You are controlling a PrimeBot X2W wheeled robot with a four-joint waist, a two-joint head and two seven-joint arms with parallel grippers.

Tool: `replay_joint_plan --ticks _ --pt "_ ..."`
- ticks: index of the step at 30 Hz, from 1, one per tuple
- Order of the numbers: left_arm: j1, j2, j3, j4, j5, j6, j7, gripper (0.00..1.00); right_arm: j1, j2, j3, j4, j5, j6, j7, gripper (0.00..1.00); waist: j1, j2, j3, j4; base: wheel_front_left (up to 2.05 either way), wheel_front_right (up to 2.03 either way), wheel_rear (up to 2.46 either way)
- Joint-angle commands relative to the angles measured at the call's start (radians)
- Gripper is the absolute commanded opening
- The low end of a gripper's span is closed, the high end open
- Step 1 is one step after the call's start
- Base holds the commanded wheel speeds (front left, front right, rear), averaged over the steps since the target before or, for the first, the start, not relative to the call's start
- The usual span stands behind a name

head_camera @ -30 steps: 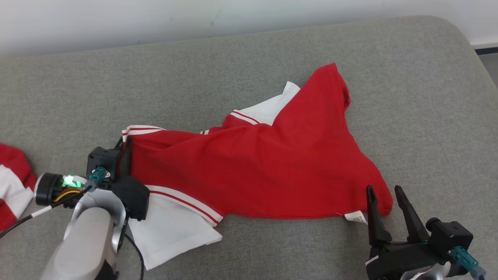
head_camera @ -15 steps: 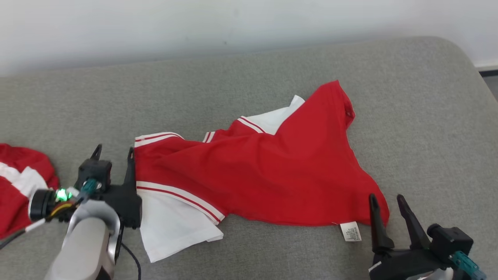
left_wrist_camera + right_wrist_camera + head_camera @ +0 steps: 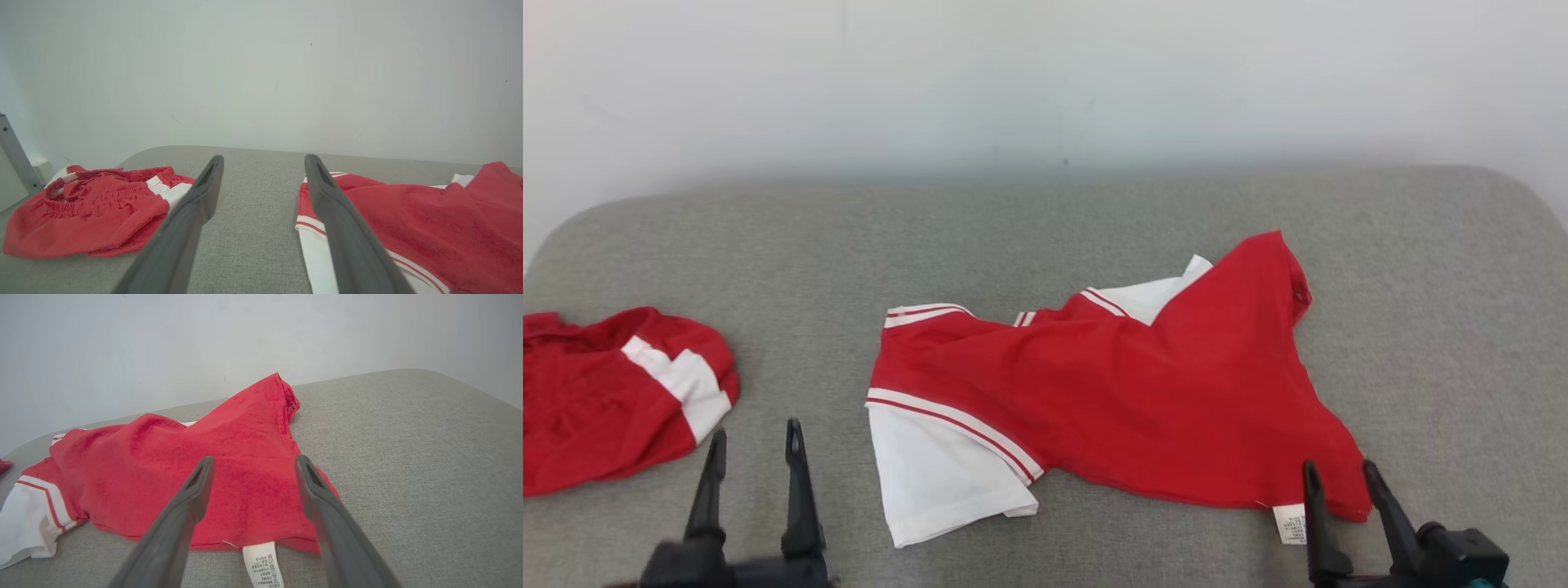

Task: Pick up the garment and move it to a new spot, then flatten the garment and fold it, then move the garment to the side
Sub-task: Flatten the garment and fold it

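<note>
A red garment (image 3: 1143, 392) with white, red-striped sleeves lies rumpled on the grey cushion (image 3: 1045, 220), also seen as the garment (image 3: 229, 469) and garment (image 3: 429, 216) in the wrist views. My left gripper (image 3: 756, 445) stands open at the lower left, off the cloth's left edge, with bare cushion between its fingers (image 3: 196, 204). My right gripper (image 3: 1339, 482) is open at the lower right, just short of the red hem and its white label (image 3: 261, 563). Nothing is held.
A second red and white piece of clothing (image 3: 613, 392) lies bunched at the cushion's left, also in the left wrist view (image 3: 98, 204). A pale wall (image 3: 1045, 82) runs behind. Bare cushion stretches to the right (image 3: 408, 457).
My left gripper has opened, let go of the garment's left sleeve edge and drawn back toward me. The camera has tilted, shifting the whole scene down and right in the picture.
</note>
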Motion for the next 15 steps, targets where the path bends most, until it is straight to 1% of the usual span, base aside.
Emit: replay_joint_plan --ticks 1,5,8,15 --pt "0.032 -0.008 0.004 -0.022 0.005 -0.007 -0.003 1.0 0.012 0.002 0.006 0.005 -0.01 -0.002 -0.007 1.0 0.0001 0.0 -0.035 0.033 0.0 0.0 0.0" --pt "0.126 -0.026 0.011 -0.076 0.041 -0.032 -0.003 1.0 0.026 -0.002 0.017 0.02 -0.036 -0.002 -0.023 1.0 0.0001 0.0 -0.056 0.044 0.0 0.0 0.0" --pt "0.173 -0.036 0.016 -0.093 0.065 -0.041 -0.003 1.0 0.03 -0.004 0.018 0.031 -0.048 -0.002 -0.035 1.0 0.0001 0.0 -0.066 0.048 0.0 0.0 0.0" --pt "0.221 -0.042 0.021 -0.068 0.109 -0.066 -0.003 1.0 0.043 -0.005 0.013 0.053 -0.081 -0.002 -0.062 1.0 0.0001 0.0 -0.078 0.037 0.0 0.0 0.0"
